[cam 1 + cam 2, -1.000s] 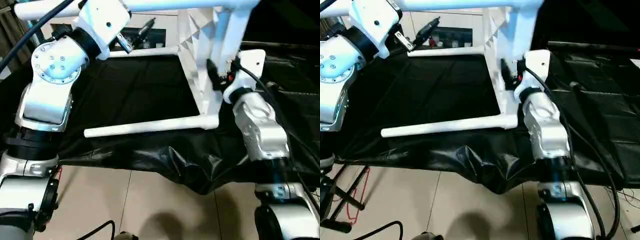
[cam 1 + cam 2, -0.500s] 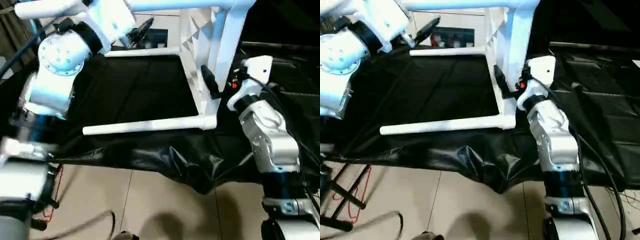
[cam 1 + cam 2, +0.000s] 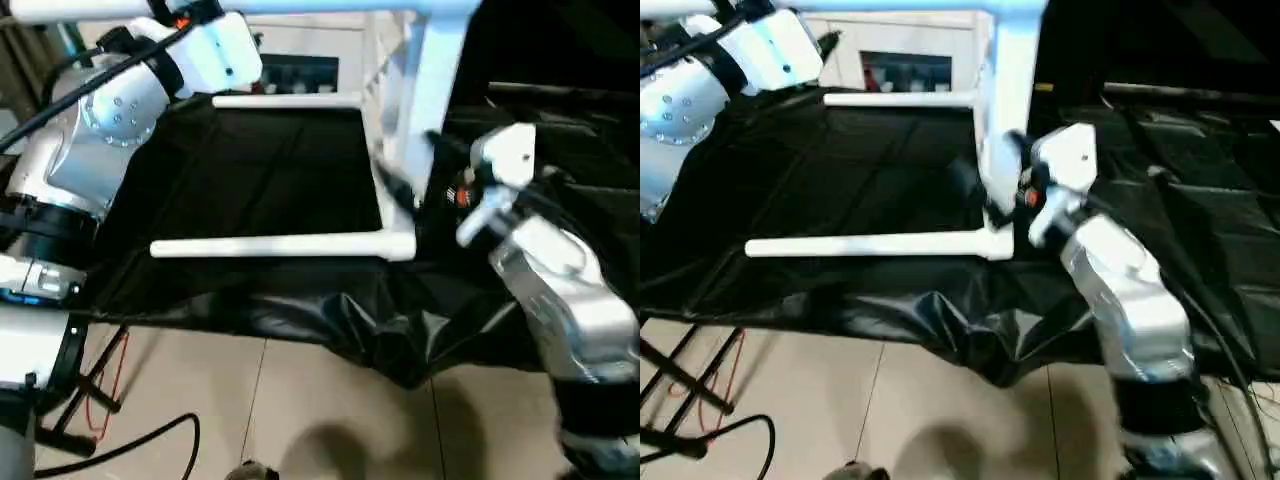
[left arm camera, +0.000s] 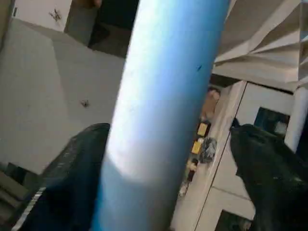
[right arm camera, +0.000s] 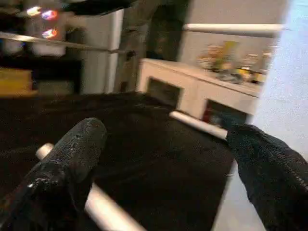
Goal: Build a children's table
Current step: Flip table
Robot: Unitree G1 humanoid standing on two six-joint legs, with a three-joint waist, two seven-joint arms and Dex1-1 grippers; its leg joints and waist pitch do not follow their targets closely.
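Back from the tabletop (image 3: 436,95) comes my right arm: a second ago its claw sat hard against the white upright edge, and now it hangs just beside that edge, turned more toward the black sheet (image 3: 260,170). My left arm has swung lower at the elbow, though its claw is at the same upper leg (image 4: 163,72) as before. The table itself has shifted a little to my left.

My right gripper (image 5: 163,139) is spread wide, with nothing between its fingers (image 5: 79,144). Past them I see the black sheet, a white leg lying across it and a pale cabinet (image 5: 192,91) behind.

My left gripper (image 4: 166,144) is spread too, and it straddles the upper leg. One finger (image 4: 79,163) sits close against the tube. The other stands off it with a gap, so I am not pinching the leg.

The children's table rests on its side on the black sheet, tabletop standing on edge with the ribbed underside (image 3: 385,60) facing my left. Its legs stick out level toward my left. The near lower leg (image 3: 270,246) lies along the sheet close to the front edge. The far lower leg (image 3: 290,100) lies further back, in front of the cabinet. The upper leg runs across the top of my view. Beige floor tiles (image 3: 300,400) show below the sheet's crumpled edge.
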